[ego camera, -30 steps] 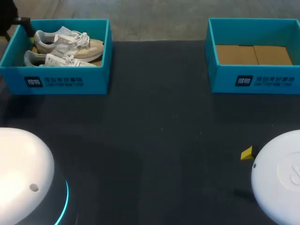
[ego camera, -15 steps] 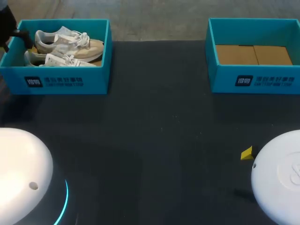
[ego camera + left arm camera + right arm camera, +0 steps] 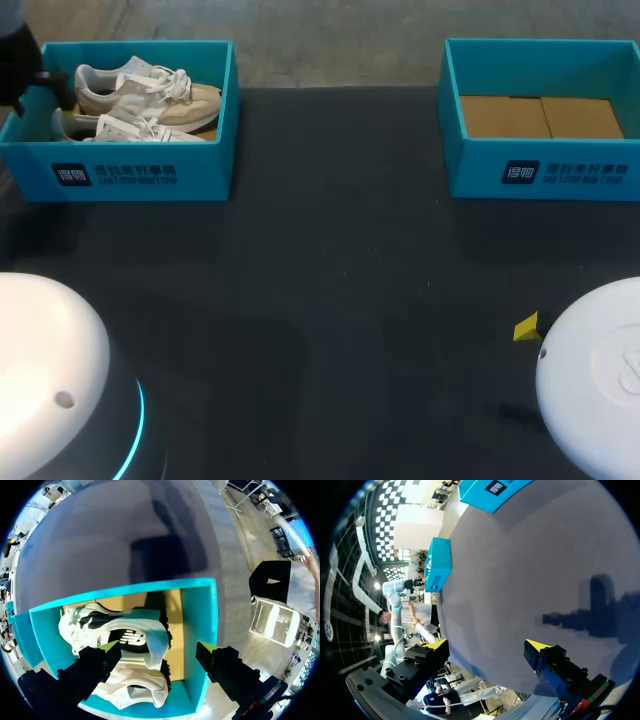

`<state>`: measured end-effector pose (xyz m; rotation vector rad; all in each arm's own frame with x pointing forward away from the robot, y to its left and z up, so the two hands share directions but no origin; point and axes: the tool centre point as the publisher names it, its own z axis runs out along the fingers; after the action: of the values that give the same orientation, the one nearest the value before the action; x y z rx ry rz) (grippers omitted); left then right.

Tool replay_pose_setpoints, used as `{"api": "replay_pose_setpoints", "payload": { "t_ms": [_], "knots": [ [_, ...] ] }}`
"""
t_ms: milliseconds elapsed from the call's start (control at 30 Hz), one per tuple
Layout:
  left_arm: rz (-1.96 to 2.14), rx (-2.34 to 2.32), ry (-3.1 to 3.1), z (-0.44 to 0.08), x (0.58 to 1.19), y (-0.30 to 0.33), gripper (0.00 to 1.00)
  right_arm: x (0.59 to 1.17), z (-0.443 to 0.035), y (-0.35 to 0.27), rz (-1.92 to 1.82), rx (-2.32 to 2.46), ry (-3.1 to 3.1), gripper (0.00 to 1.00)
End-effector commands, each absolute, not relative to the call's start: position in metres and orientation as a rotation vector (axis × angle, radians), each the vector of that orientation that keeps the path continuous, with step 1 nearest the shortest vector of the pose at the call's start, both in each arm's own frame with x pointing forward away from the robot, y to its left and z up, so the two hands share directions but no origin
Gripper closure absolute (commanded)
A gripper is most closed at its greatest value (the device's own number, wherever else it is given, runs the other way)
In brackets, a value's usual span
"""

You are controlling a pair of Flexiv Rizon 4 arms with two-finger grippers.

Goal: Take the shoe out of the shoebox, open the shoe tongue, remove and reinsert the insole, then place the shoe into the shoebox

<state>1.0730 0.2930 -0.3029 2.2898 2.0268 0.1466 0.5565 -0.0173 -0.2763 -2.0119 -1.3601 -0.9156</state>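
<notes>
Left gripper has edged further in over end wall of left shoebox; all else unchanged.

Head view: pair of pale sneakers side by side in that box, upper left of frame. Empty shoebox upper right, probable destination. Right gripper parked lower right, clear of work.

Left wrist view: jaws spread wide, nothing held. Sneakers' heel ends and box end wall lie beneath, judged as lining up for pick-up.

Right wrist view: jaws wide, empty, bare tabletop ahead.
</notes>
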Motion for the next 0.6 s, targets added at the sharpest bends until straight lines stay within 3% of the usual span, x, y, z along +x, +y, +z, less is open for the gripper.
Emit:
{"api": "replay_pose_setpoints", "payload": {
  "t_ms": [33, 200, 233, 600],
  "knots": [
    [0.139, 2.299, 2.028, -0.308, 1.084, 0.293, 0.00, 0.555, -0.275, -0.016, -0.916, -2.017, -1.361, 0.00],
    [0.139, 2.318, 2.022, -0.311, 1.084, 0.291, 0.02, 0.555, -0.275, -0.016, -0.916, -2.017, -1.361, 0.00],
    [0.132, 2.326, 2.023, -0.316, 1.084, 0.290, 0.21, 0.555, -0.275, -0.016, -0.916, -2.017, -1.361, 0.00],
    [0.113, 2.353, 2.033, -0.332, 1.087, 0.287, 0.14, 0.555, -0.275, -0.016, -0.916, -2.017, -1.361, 0.00]
  ]
}}
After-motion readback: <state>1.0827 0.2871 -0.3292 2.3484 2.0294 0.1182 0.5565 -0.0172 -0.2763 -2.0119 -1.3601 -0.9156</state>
